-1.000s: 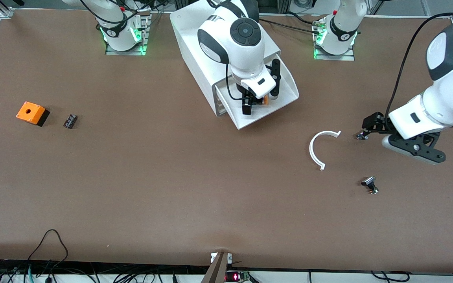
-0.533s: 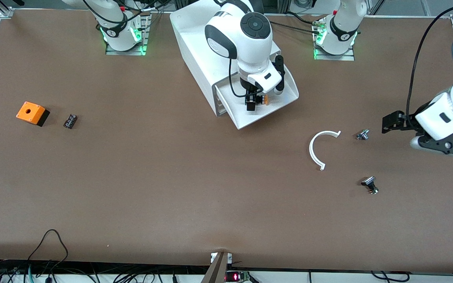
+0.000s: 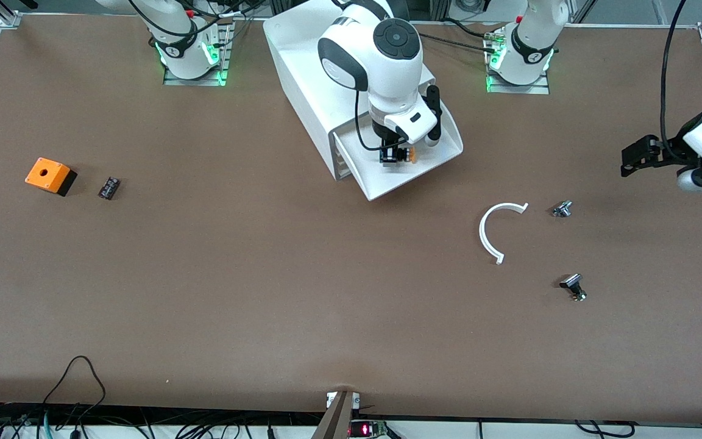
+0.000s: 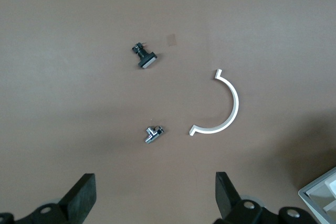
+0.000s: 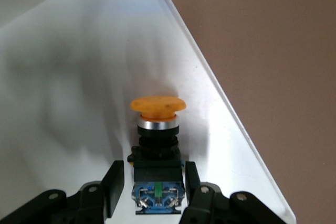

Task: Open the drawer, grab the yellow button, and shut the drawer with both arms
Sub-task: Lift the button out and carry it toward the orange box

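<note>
The drawer (image 3: 387,183) stands pulled out of the white cabinet (image 3: 302,67). The button (image 3: 411,155) lies on its side in the drawer, its orange cap (image 5: 157,106) pointing away from the wrist. My right gripper (image 3: 392,156) is down in the drawer (image 5: 79,77), and its fingers (image 5: 118,182) flank the button's black-and-blue body closely, with a thin strip of white still showing on one side. My left gripper (image 3: 634,160) hangs open with nothing in it over bare table at the left arm's end; in its wrist view the left gripper (image 4: 156,192) is wide apart.
A white curved strip (image 3: 490,235) and two small metal parts (image 3: 562,209) (image 3: 573,286) lie on the table toward the left arm's end. An orange box with a hole (image 3: 49,175) and a small black block (image 3: 108,187) sit at the right arm's end.
The right gripper's fingers have closed in from wide apart to close around the button's body. The left arm has drawn away from the small metal part toward its end of the table.
</note>
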`<move>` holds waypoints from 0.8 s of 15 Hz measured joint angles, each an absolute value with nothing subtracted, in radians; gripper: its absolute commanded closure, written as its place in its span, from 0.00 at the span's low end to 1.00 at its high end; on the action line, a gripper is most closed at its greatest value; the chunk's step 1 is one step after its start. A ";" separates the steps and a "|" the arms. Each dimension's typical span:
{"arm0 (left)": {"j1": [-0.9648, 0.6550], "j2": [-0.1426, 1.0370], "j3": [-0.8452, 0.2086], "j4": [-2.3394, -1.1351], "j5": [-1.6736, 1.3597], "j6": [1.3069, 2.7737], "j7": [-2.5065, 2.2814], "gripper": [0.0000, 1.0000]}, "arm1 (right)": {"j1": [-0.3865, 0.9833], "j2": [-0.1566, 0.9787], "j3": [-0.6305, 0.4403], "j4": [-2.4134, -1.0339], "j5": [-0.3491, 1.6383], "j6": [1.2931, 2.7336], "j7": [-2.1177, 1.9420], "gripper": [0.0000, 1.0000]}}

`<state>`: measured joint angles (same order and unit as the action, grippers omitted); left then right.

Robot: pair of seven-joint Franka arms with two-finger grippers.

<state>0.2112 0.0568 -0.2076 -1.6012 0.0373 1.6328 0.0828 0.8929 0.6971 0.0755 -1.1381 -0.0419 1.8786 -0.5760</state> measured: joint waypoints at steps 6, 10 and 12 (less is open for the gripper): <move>0.206 0.028 -0.189 -1.656 0.024 1.651 -0.024 0.00 | 0.894 0.696 0.053 -1.122 -0.044 1.852 -0.577 0.68; 0.206 0.026 -0.189 -1.658 0.024 1.651 -0.032 0.00 | 0.898 0.679 0.031 -1.105 -0.044 1.831 -0.577 0.69; 0.206 0.025 -0.189 -1.660 0.024 1.651 -0.033 0.00 | 0.906 0.638 0.003 -1.090 -0.044 1.829 -0.565 0.69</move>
<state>0.2063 0.0253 -0.1889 -1.6601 0.0244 1.6510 -0.0332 0.9057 0.6379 0.0031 -1.0900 -0.0441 1.8288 -0.5646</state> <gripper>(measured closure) 0.000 0.595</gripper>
